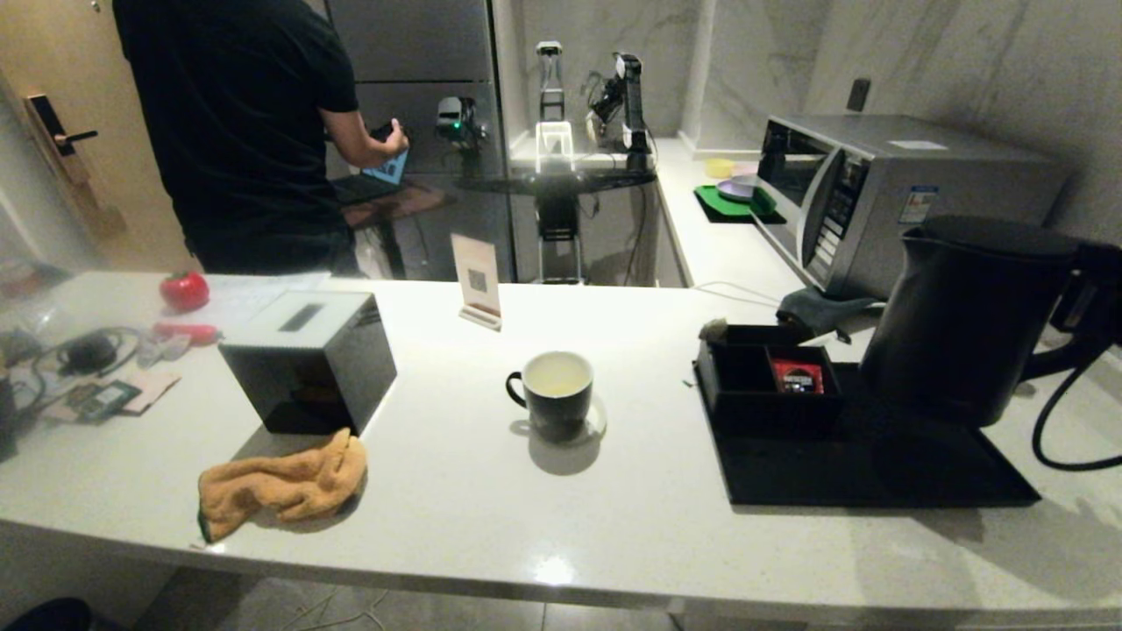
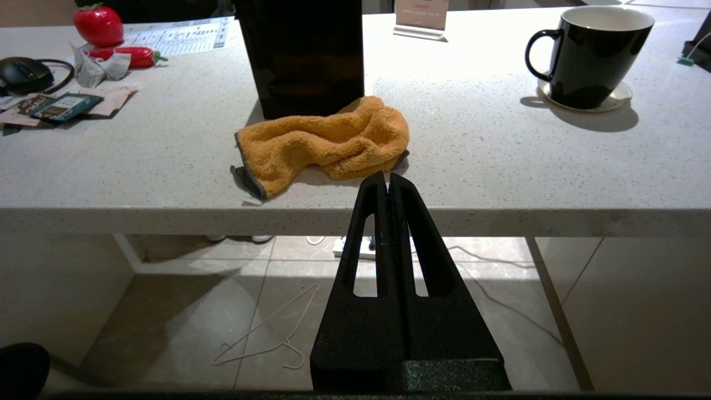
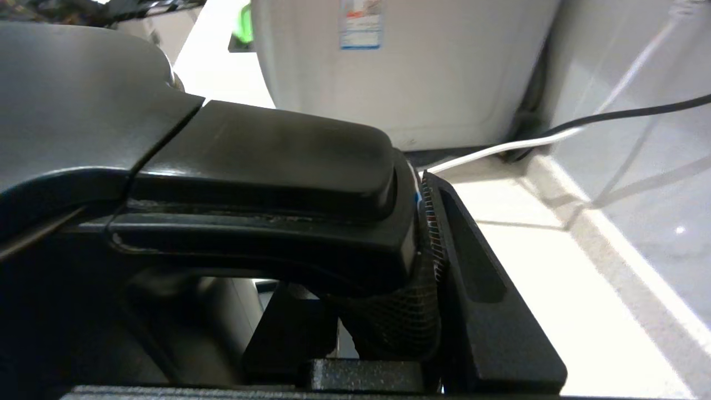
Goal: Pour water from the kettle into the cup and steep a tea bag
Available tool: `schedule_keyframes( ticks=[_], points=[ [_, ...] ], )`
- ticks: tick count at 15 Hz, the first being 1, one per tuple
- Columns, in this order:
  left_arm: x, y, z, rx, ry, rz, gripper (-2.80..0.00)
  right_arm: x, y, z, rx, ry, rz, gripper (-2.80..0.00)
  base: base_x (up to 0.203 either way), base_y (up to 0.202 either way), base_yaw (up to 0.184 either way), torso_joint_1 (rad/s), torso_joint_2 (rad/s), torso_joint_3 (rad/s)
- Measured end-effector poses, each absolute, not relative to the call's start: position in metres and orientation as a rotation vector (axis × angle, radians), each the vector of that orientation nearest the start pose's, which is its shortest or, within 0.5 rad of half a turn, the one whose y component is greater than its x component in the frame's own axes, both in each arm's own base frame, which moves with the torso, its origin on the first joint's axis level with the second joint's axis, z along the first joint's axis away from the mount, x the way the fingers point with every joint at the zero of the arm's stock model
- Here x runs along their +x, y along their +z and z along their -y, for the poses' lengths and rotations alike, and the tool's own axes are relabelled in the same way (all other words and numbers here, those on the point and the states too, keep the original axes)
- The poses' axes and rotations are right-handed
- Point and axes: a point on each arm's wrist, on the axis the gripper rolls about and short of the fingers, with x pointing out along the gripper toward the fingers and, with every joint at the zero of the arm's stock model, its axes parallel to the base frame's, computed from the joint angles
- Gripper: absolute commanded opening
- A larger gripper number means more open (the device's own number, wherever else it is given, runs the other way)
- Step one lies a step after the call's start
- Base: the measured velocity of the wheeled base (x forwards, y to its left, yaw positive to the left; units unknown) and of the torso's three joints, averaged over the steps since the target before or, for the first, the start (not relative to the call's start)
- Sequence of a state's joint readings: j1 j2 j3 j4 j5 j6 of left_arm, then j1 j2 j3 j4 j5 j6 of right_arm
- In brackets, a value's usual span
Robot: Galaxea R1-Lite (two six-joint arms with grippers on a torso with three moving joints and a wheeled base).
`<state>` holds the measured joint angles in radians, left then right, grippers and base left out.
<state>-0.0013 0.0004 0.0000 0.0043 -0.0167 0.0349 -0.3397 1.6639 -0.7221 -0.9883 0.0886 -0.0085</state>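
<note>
You are holding the kettle (image 1: pixel 964 320) by its loop handle, the right gripper (image 3: pixel 414 244) fingers clamped around the grip, at the right end of the desk (image 1: pixel 543 517) over the black tray (image 1: pixel 877 464). The cup (image 1: pixel 554 394) is standing well to the kettle's left, spout side, showing its pale inside. The compartment box (image 1: pixel 767 390) between them is holding a red packet (image 1: pixel 798 377). Your left gripper (image 2: pixel 387 183) is held higher than the desk edge, fingers pressed together and empty

black kettle (image 1: pixel 964 315), black cream-lined cup (image 1: pixel 554 393), orange cloth (image 1: pixel 279 483)
</note>
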Motion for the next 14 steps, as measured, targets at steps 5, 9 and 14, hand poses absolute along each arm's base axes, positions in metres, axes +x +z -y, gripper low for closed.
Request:
schedule_keyframes(
  ticks=[5, 9, 14],
  points=[
    [-0.023, 0.075, 0.0, 0.035, -0.019, -0.004, -2.8, 0.27, 0.22, 0.06, 0.001, -0.232, 0.031, -2.8, 0.0, 0.0, 0.0, 0.0, 0.0, 0.0],
    [-0.023, 0.075, 0.0, 0.035, -0.019, -0.004, -2.8, 0.264, 0.229, 0.028, 0.012, -0.22, 0.04, -2.8, 0.0, 0.0, 0.0, 0.0, 0.0, 0.0],
    [-0.023, 0.075, 0.0, 0.035, -0.019, -0.004, -2.8, 0.255, 0.235, -0.008, 0.011, -0.228, 0.045, -2.8, 0.0, 0.0, 0.0, 0.0, 0.0, 0.0]
  ],
)
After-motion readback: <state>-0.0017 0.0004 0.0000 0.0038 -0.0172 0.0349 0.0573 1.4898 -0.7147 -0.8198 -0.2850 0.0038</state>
